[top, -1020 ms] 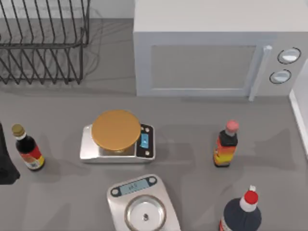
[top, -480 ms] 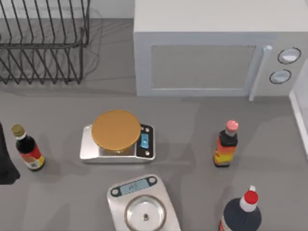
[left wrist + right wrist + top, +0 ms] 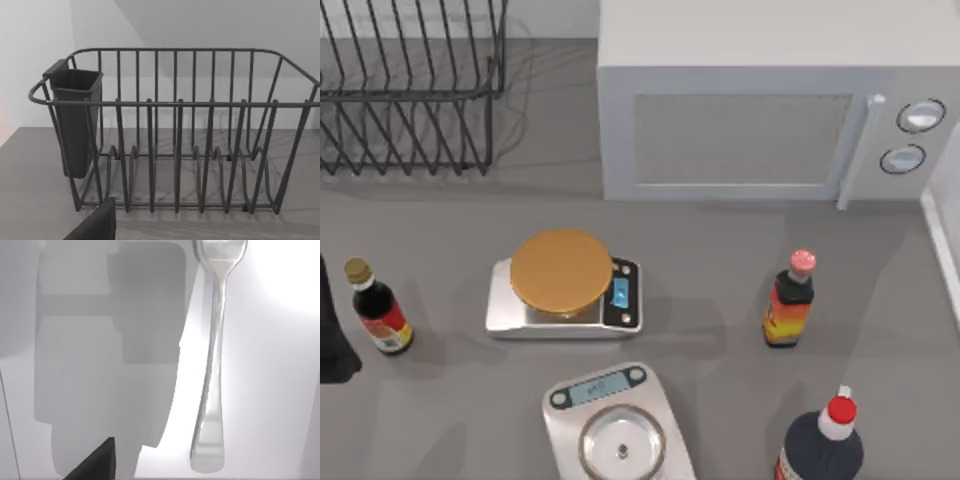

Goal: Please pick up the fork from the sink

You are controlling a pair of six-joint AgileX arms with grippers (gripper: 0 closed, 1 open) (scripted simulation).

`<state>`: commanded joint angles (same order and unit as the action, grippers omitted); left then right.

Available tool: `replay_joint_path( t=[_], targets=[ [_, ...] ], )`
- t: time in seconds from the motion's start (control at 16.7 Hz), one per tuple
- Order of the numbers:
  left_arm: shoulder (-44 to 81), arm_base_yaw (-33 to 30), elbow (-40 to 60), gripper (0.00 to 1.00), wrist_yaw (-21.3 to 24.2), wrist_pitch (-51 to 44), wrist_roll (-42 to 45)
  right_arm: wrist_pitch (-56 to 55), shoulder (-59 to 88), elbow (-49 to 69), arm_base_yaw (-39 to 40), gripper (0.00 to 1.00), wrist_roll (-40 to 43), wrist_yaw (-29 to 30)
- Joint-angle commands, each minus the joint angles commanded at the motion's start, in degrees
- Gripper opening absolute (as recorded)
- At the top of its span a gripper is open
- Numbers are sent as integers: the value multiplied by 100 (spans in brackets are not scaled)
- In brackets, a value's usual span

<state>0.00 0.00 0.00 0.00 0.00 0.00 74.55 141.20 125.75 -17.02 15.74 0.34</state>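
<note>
Jaws: whether either gripper's jaws are apart or together cannot be told from these views.
Microwave [image 3: 750, 110]: standing at the back of the table, its door closed, two round knobs at its right side.
Dish rack [image 3: 410, 85]: sitting at the back left; in the left wrist view the rack [image 3: 175, 150] is carrying a dark cutlery cup [image 3: 75, 120] hung on one end, and nothing is lying between its wires.
Sink [image 3: 270, 365]: its pale floor is lying under the right wrist camera, and the fork [image 3: 212, 365] is resting flat on it, alone.
Scales: one scale [image 3: 565, 295] with an orange disc on top is standing in the middle; a second scale [image 3: 615, 425] with a metal pan is just in front of it.
Bottles: a dark bottle with a red cap [image 3: 820, 445] at the front right, a pink-capped bottle [image 3: 790, 300] behind it, a small dark bottle [image 3: 378, 308] at the left.
Left arm: a dark part of it is showing at the left edge of the table.
</note>
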Motion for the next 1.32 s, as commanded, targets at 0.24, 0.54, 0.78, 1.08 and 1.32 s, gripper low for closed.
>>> replay_joint_path(
  t=[0.24,0.54,0.78,1.08,1.32],
  targets=[
    [0,0,0,100,0,0,0,-101,37,-83,33,100,-6,1],
    [0,0,0,100,0,0,0,-1310,513,-750,23,100,-13,7],
    [0,0,0,100,0,0,0,-2338,961,-1322,11,100,-17,13],
    [0,0,0,100,0,0,0,-2508,1070,-1438,7,100,-16,14],
    [0,0,0,100,0,0,0,-2508,1070,-1438,7,77,-16,14]
  ],
)
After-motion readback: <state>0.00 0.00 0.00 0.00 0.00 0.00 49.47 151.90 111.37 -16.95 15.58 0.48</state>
